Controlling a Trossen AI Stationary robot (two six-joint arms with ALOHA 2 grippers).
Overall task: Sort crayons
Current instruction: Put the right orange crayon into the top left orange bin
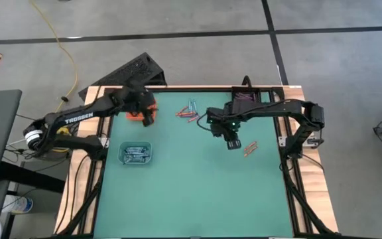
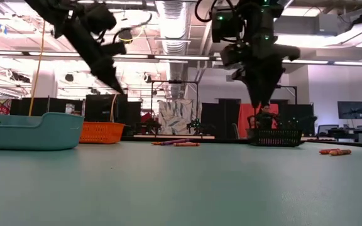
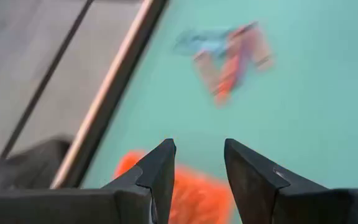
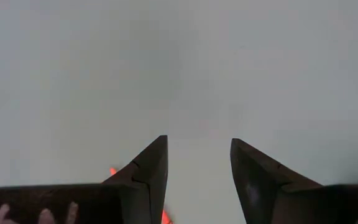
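The right gripper, jaws spread and empty, hovers just beside the orange crayons lying slantwise on the counter; left gripper, jaws spread, hangs above the orange tray

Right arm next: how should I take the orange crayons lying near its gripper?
Take one orange crayon at a time, from straight above, at mid-length, fingers across its thin width. They lie flat in a loose pair, so pick the outer one. The right gripper is open beside them.
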